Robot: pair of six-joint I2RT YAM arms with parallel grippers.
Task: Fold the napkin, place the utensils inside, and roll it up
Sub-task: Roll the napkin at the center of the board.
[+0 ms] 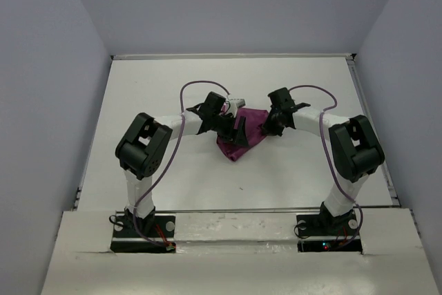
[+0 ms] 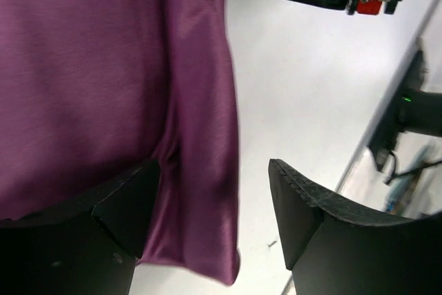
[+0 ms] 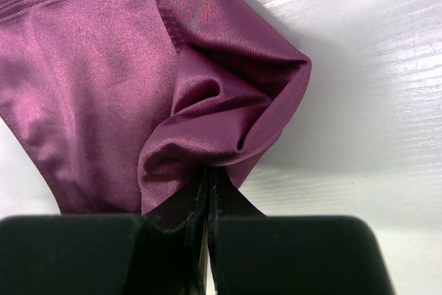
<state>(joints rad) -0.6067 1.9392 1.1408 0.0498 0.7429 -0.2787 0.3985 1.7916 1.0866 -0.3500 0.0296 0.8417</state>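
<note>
Top external view shows the napkin bunched midway on the desk, its left and right edges hidden under the arms. Right wrist view alone reveals the right end effector clamped shut on a puckered fold; left wrist view shows the left end effector spread open astride the cloth's edge.

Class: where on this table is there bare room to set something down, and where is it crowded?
Bare table: the far strip behind the napkin, both side margins outside the arms, the near strip before the bases. Crowded: centre, where left claw and right claw meet.
</note>
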